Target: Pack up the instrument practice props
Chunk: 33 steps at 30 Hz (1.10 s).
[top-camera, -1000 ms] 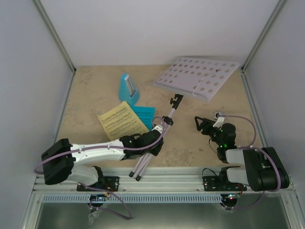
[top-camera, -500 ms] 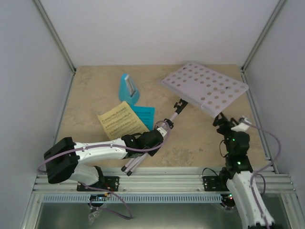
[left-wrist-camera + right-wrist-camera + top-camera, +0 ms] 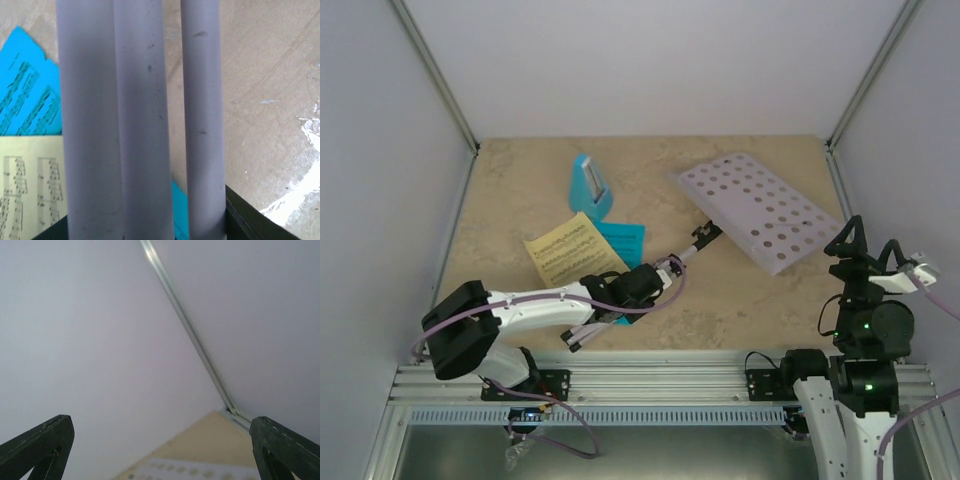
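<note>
Right jaws have pulled clear of the music stand (image 3: 760, 205), spread wide (its desk now tilted lower); left jaws apparently still clamp its folded legs (image 3: 140, 120), so it looks ready for stowing.

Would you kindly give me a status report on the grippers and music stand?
Left gripper shut on music stand legs. Right gripper open, empty, raised. Cyan sheet under the legs, yellow sheet alongside; metronome apart.

We note the music stand (image 3: 140, 125): matt lilac plastic tubes, faintly scuffed; its desk (image 3: 760, 210), at two o'clock, smooth and matt. Both the yellow sheet (image 3: 570, 252) and cyan sheet (image 3: 625, 238) are matt printed paper; the table (image 3: 520, 190) looks mottled, stone-like.
</note>
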Each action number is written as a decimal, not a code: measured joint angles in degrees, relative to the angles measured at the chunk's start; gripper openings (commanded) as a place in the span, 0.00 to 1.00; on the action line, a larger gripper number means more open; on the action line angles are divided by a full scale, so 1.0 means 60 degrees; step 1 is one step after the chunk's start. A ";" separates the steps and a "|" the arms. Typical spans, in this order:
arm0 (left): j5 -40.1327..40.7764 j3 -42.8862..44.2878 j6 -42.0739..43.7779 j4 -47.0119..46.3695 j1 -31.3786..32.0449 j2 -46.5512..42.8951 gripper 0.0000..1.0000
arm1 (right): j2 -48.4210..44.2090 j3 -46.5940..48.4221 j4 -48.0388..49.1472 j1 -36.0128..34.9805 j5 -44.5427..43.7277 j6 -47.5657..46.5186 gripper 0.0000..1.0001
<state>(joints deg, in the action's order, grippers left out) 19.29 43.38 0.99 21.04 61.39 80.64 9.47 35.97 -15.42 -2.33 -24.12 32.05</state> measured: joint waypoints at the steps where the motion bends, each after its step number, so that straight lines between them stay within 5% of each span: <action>1: -0.0044 0.0073 0.0157 -0.0040 0.0000 0.0149 0.00 | 0.0124 0.0295 0.0015 0.0000 0.0178 -0.0113 0.98; 13: -0.0889 0.0153 0.1741 -0.0678 0.0018 0.1257 0.00 | 0.1184 0.1333 -0.0087 0.0000 0.2667 -0.0954 0.98; 20: -0.0820 0.0393 0.2051 -0.0747 0.0018 0.1854 0.37 | 0.1792 0.1333 -0.0058 0.0000 0.4178 -0.1275 0.98; 33: -0.0845 0.1402 0.1836 -0.2364 0.0026 0.2200 0.79 | 0.1971 0.1009 -0.0047 0.0000 0.5315 -0.1490 0.98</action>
<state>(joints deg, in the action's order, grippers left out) 14.22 51.79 12.01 6.85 61.54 93.84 21.30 42.02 -15.70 -2.33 7.77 23.11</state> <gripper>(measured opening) 0.690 0.975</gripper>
